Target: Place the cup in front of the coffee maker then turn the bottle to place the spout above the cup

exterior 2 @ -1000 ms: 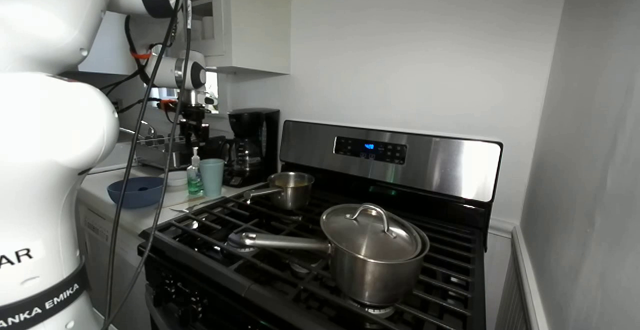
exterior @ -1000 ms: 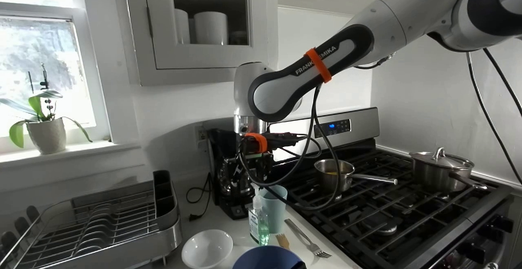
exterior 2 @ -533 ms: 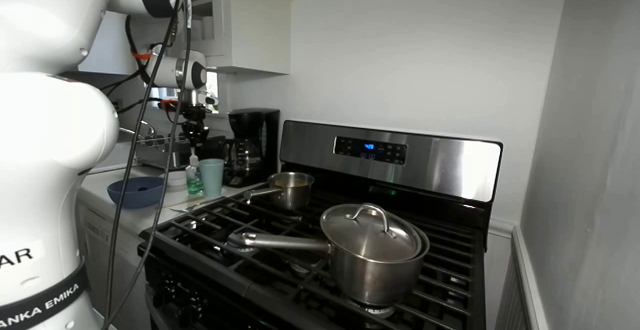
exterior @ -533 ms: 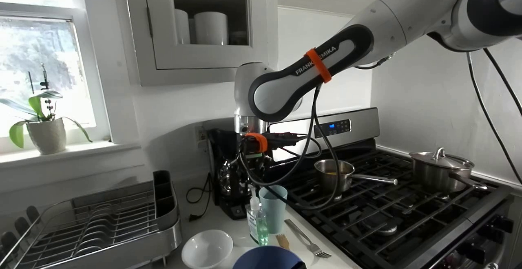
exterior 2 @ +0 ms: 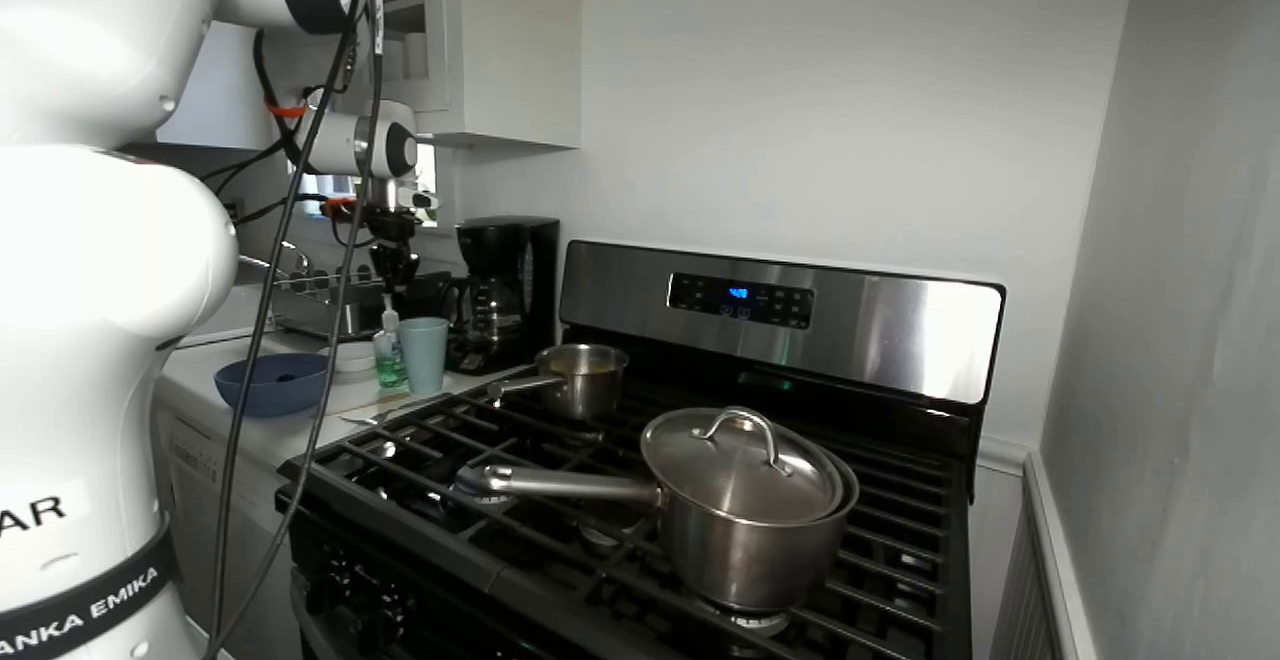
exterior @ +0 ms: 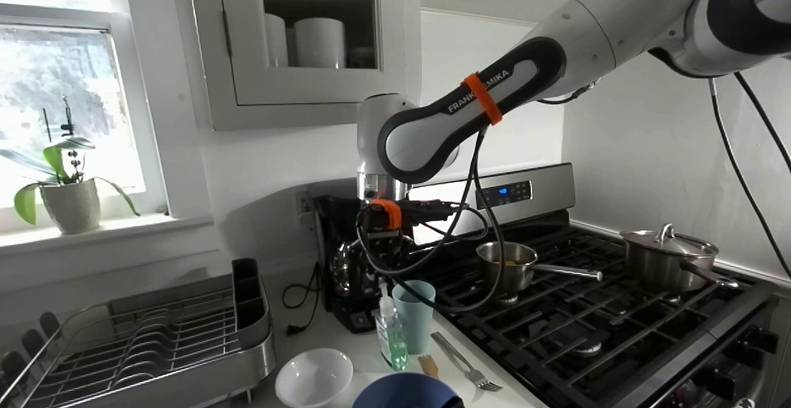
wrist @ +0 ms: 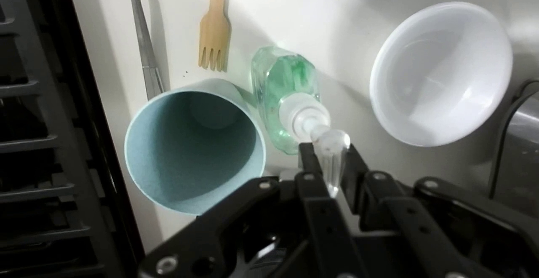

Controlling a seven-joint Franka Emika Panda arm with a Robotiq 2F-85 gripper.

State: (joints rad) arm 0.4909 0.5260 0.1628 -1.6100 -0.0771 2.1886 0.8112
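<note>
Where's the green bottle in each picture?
In an exterior view: green bottle low, near the middle, left of the cup.
In an exterior view: green bottle left of the middle, beside the cup.
Wrist view: green bottle near the middle, right of the cup.
Shared landmark: that pale blue-green cup.

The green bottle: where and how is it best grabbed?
Probably by the spout, from above: it's slim, topmost and fits within the claw. The cup crowds one side of the bottle, likely hampering a body grip. The bottle leans, so pinch gently.
</note>
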